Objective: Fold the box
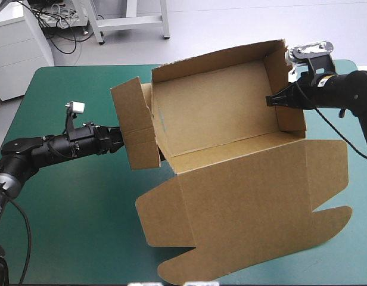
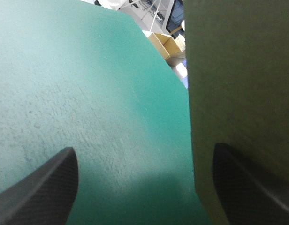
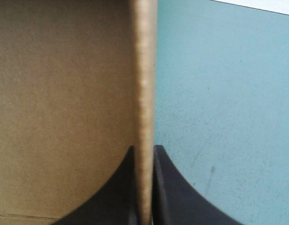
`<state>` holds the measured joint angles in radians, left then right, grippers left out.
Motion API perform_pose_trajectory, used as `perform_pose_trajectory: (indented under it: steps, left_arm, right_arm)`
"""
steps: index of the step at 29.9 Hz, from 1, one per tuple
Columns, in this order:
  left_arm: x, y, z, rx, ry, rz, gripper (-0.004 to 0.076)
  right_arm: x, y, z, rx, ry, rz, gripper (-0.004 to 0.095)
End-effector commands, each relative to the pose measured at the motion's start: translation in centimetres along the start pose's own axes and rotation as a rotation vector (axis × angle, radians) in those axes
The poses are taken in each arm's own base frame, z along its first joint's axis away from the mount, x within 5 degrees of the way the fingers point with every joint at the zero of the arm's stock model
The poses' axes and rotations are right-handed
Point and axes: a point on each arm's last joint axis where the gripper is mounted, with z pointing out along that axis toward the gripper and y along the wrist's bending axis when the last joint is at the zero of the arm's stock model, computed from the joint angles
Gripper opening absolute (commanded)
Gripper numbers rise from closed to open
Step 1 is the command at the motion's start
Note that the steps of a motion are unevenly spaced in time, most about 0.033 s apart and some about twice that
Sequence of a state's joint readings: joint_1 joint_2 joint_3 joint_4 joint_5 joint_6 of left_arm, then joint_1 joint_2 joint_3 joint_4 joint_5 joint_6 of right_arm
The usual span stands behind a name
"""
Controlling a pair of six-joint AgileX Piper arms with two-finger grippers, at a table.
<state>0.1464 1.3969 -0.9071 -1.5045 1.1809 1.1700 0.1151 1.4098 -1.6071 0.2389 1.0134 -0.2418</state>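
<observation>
Right gripper (image 3: 143, 147) first: its black fingers (image 3: 177, 187) are pinched almost together on the edge of the brown board, one on each face, so it's got a proper hold on the box (image 1: 231, 119). In the high view that's the right wall (image 1: 288, 95) of the tray, upper right of the frame, standing upright.

Left gripper (image 2: 144, 147) is the opposite. Its fingers (image 2: 46, 187) stand wide apart with bare teal-green cover (image 1: 70, 202) between them. A brown panel sits just past one finger, with nothing squeezed. From above, its tip is tucked behind the end flap (image 1: 136, 125) at the tray's left end, left of centre.

The box itself sits in the middle and upper middle of the frame, tray open with the back and right walls up. The lid (image 1: 243, 208) lies flat, running down toward the lower edge.
</observation>
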Motion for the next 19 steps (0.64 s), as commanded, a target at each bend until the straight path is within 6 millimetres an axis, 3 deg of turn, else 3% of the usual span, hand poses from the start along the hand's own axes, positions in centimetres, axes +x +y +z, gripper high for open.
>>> perform_pose_trajectory:
  steps: [1,10,19]
  left_arm:
    - [-1.1,-3.0,-0.6,0.169,-0.066,0.028,0.0570]
    - [-1.3,-4.8,-1.0,0.191,-0.096,0.071,0.0570]
    - [-2.5,-6.8,-1.6,0.219,-0.134,0.139,0.0570]
  right_arm:
    - [-1.2,0.9,-2.0,0.027,-0.127,0.011,-0.0019]
    - [-1.9,3.5,-1.7,0.068,-0.186,-0.008,-0.0019]
    - [-1.9,4.0,-1.5,0.058,-0.183,0.015,-0.0019]
